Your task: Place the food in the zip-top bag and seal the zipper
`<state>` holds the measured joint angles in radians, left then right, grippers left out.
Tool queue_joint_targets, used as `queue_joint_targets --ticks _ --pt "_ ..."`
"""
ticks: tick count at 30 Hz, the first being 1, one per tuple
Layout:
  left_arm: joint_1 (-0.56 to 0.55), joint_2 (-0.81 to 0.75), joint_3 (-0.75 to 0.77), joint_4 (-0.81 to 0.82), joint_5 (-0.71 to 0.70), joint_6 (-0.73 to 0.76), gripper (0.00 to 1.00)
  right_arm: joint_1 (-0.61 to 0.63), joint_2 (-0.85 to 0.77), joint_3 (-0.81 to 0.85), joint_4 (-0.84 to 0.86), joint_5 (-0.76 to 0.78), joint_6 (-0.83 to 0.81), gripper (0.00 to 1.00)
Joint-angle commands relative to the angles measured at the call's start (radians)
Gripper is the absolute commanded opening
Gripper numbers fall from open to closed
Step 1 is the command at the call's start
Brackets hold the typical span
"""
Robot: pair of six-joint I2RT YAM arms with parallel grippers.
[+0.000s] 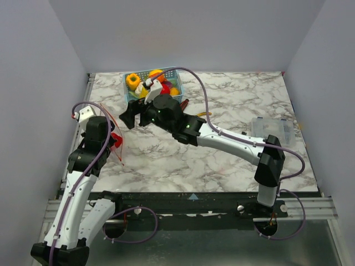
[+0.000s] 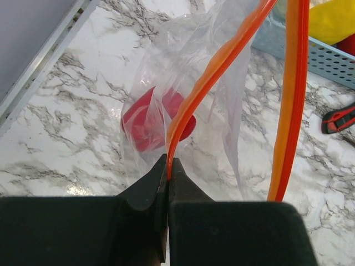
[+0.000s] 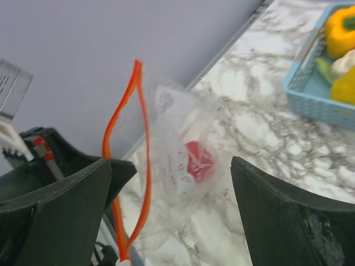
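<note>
The zip-top bag (image 2: 183, 83) is clear and hangs open above the table at the left. My left gripper (image 2: 168, 165) is shut on one side of its red-orange zipper (image 2: 222, 61). A red toy food (image 2: 152, 119) lies inside the bag, and it also shows in the right wrist view (image 3: 198, 160). My right gripper (image 3: 169, 163) is open and empty, facing the bag's open mouth (image 3: 127, 166). In the top view it (image 1: 127, 117) sits just right of the left gripper (image 1: 112, 138). More food, yellow and orange (image 1: 133, 81), lies in the blue basket (image 1: 176, 75).
A red-and-black tool lies on the marble table by the basket's (image 2: 327, 58) near side. A clear plastic box (image 1: 272, 128) stands at the right of the table. The grey side wall is close on the left.
</note>
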<state>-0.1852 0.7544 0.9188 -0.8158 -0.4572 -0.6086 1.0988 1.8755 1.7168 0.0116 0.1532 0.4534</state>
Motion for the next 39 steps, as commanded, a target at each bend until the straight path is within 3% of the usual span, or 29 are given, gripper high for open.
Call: queue_joint_targets --ticks 1,7,13,18,28,39 --pt "0.004 0.012 0.043 -0.017 -0.073 0.022 0.00 -0.064 -0.040 0.003 0.008 0.082 -0.032 0.92" --pt "0.004 0.080 0.059 -0.020 -0.079 0.055 0.00 -0.153 0.010 -0.031 0.088 0.102 -0.015 0.92" --pt "0.004 0.124 0.054 0.056 0.065 0.130 0.00 -0.214 0.174 0.067 0.129 0.125 -0.029 0.92" --pt "0.004 0.164 0.027 0.105 0.152 0.165 0.00 -0.240 0.345 0.222 0.152 0.141 -0.082 0.92" --pt "0.012 0.158 0.002 0.132 0.176 0.176 0.00 -0.263 0.656 0.602 0.107 0.184 -0.182 0.92" --pt "0.023 0.151 -0.006 0.138 0.199 0.173 0.00 -0.268 0.739 0.634 0.144 0.225 -0.211 0.91"
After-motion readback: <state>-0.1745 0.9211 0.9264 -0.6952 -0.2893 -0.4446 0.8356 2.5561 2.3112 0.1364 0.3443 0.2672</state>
